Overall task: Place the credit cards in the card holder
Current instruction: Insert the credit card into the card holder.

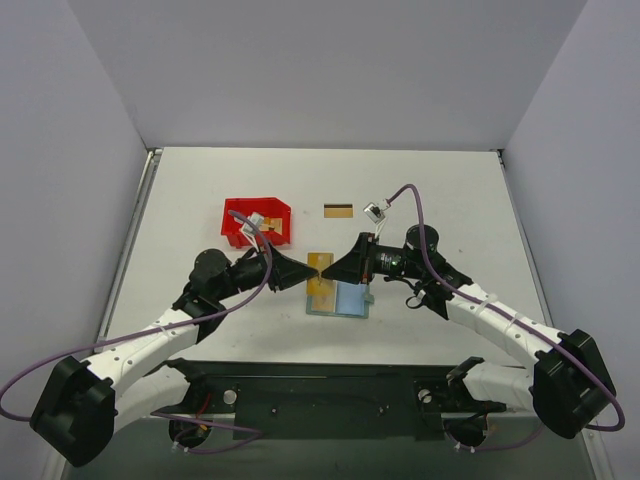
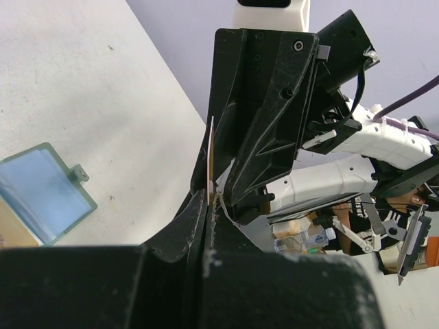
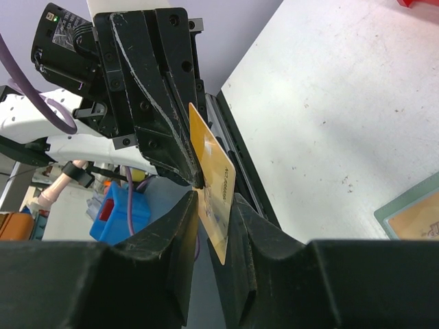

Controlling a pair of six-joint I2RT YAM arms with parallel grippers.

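A gold credit card [image 3: 214,168] hangs in the air above the table, pinched at one edge by my left gripper [image 2: 209,199], which is shut on it. In the left wrist view the card [image 2: 210,154] shows edge-on. My right gripper [image 3: 214,205] faces the left one, and the card's free end sits tilted between its fingers, which stand narrowly open around it. In the top view both grippers, left [image 1: 308,270] and right [image 1: 328,270], meet just above the open card holder [image 1: 350,299], which lies flat with its light blue inside up and a tan card [image 1: 321,285] on its left half.
Another card with a dark stripe [image 1: 338,209] lies on the table behind the grippers. A red bin [image 1: 280,215] holding more tan cards stands at the back left. White walls close in the table on three sides.
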